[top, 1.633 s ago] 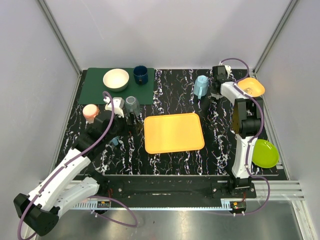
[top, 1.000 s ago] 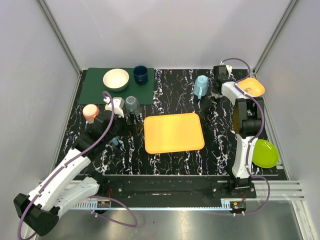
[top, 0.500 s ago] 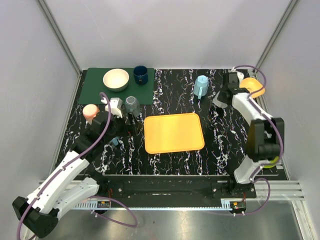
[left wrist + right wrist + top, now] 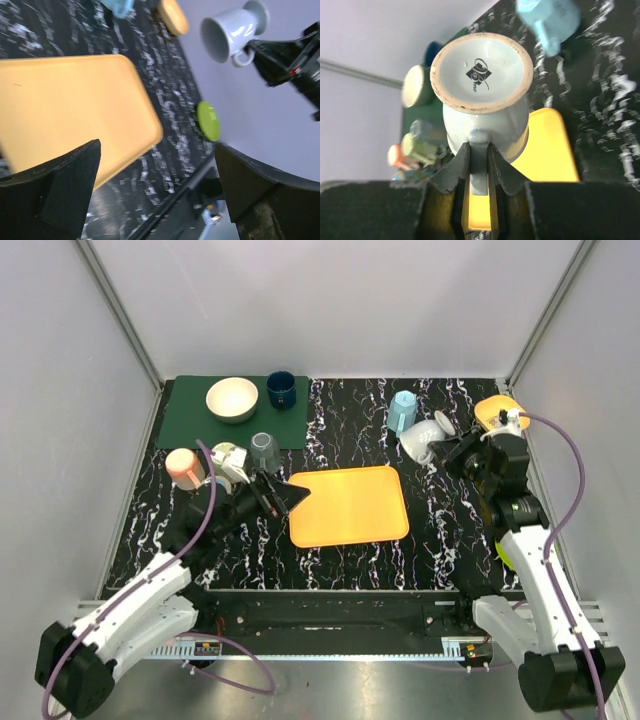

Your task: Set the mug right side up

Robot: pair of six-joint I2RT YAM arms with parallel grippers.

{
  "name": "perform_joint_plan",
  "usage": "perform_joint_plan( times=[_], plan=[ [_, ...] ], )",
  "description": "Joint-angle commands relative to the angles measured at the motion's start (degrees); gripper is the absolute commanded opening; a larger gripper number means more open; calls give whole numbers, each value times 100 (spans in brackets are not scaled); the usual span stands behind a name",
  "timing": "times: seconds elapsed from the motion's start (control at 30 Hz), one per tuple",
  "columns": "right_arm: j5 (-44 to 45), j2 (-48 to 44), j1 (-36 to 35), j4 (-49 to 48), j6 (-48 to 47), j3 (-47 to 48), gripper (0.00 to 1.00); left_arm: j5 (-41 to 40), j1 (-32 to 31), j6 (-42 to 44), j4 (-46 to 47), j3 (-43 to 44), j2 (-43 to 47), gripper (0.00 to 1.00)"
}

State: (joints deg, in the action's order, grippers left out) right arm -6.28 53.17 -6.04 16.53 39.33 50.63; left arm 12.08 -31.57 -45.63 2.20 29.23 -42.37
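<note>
My right pincer [image 4: 479, 155] is pinching the white mug [image 4: 420, 437] by its handle, off the worktop [image 4: 350, 420] at the far right. The mug is tipped sideways, mouth leftward, base toward the pincer. The blue cup [image 4: 403, 412] is just beside it, so that's my worry. My left pincer [image 4: 280, 495] hangs spread by the orange tray [image 4: 347, 505].

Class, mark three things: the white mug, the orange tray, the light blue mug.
white mug [image 4: 480, 67]: right wrist view, its stamped base.
orange tray [image 4: 348, 505]: top view, its flat middle.
light blue mug [image 4: 401, 415]: top view, its body.
</note>
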Motion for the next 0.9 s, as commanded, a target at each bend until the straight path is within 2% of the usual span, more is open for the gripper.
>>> perform_joint_plan(
  times=[0.0, 0.1, 0.27, 0.37, 0.47, 0.6, 0.87],
  plan=[
    [-1287, -718, -159, -1424, 1453, -623, 0, 753, -322, -1711, 3736, -716, -534, 99],
    [-1411, -991, -370, -1601, 1735, -774, 0, 429, -839, -2020, 4506, -718, -948, 99],
    [-1376, -1080, -722, -1891, 1754, -713, 0, -327, -1903, -2064, 4447, 55, -1606, 99],
    [-1367, -1037, -907, -1891, 1578, -669, 0, -1196, -2299, -2494, 4884, 188, -1992, 99],
    [-1507, -984, -1004, -1917, 1402, -669, 0, -1637, -2520, -2723, 5351, 310, -2441, 97],
    [-1683, -975, -1031, -1909, 1226, -678, 0, -1594, -2643, -3135, 5571, 811, -3083, 95],
    [-1868, -1063, -1048, -2014, 1015, -757, 0, -1489, -2933, -3629, 6494, 1251, -4164, 91]
  ],
)
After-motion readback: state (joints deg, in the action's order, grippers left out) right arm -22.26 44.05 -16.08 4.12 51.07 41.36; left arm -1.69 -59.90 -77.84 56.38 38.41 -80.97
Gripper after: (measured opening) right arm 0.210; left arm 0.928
